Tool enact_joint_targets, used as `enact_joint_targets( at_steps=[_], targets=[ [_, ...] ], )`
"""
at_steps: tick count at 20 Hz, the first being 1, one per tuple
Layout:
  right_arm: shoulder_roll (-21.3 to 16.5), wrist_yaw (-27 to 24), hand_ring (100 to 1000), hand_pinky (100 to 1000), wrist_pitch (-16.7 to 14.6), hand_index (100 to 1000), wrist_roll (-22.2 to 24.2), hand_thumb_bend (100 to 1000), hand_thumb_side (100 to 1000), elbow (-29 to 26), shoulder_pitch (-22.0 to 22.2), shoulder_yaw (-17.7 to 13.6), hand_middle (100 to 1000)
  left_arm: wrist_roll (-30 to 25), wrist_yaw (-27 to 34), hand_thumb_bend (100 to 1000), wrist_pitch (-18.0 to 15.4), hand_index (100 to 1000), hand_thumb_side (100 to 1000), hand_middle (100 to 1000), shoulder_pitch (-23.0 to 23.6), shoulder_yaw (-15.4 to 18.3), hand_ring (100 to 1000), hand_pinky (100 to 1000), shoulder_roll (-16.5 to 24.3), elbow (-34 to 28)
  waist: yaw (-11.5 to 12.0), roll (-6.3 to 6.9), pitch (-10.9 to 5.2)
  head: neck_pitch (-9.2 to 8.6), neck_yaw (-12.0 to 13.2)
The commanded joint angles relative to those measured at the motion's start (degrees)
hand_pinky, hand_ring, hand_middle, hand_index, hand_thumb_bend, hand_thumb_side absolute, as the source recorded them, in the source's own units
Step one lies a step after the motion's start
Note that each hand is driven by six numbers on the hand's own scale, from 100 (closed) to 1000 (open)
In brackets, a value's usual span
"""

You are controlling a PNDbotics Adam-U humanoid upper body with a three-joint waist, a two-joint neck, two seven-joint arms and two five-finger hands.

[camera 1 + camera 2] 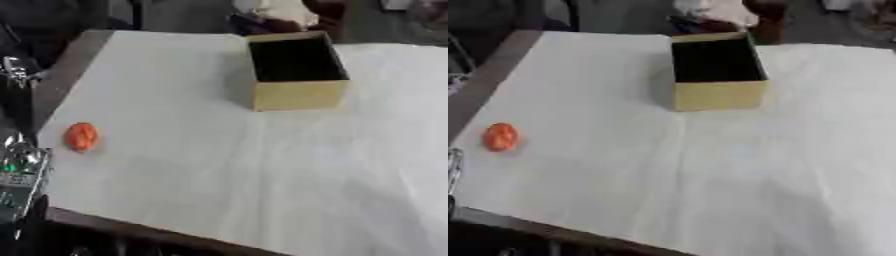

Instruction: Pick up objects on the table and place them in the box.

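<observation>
A small orange object lies alone near the left edge of the white-covered table, well apart from the open cardboard box standing toward the far side. We see neither of our hands over the table; only a bit of metal-and-green hardware shows at the lower left of the left eye view, and we cannot tell whether it belongs to a hand, so we cannot speak to any grasp. We judge the orange object light and rounded, likely to roll on the smooth cloth if nudged. We would take it from above, fingers on opposite sides of its middle. Whether it is soft or hard we cannot tell.
</observation>
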Motion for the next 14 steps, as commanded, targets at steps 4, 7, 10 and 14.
enact_joint_targets(
  at_steps=[4,7,10,14],
  targets=[
    [-0.84,0.12,1000,721,-0.18,963,0.01,100,470,-0.56,-0.15,-0.32,744,-2.02,-2.82,100,1.50,813,793,563,-0.49,0.02,606,812,1.48,-0.89,0.06,0.02,-0.74,-0.52,-0.18],
    [-0.84,0.10,1000,721,-0.17,963,0.06,100,470,-0.54,-0.16,-0.25,744,-4.02,-5.32,100,3.06,816,788,567,-0.33,-0.08,609,813,2.17,-1.21,0.11,0.02,-0.77,-0.58,-0.27],
    [-0.94,0.12,1000,721,-0.18,963,0.06,100,470,-0.52,-0.13,-0.29,744,-6.59,-8.12,100,4.87,816,765,571,0.07,-0.02,612,813,3.16,-1.69,0.12,0.07,-0.79,-0.67,-0.36],
    [-1.00,0.21,1000,721,-0.19,964,0.18,100,470,-0.47,-0.11,-0.25,744,-16.43,-16.77,100,10.06,820,731,589,1.56,-0.23,623,805,6.49,-1.62,0.09,0.25,-0.77,-0.58,-0.45]
  ],
)
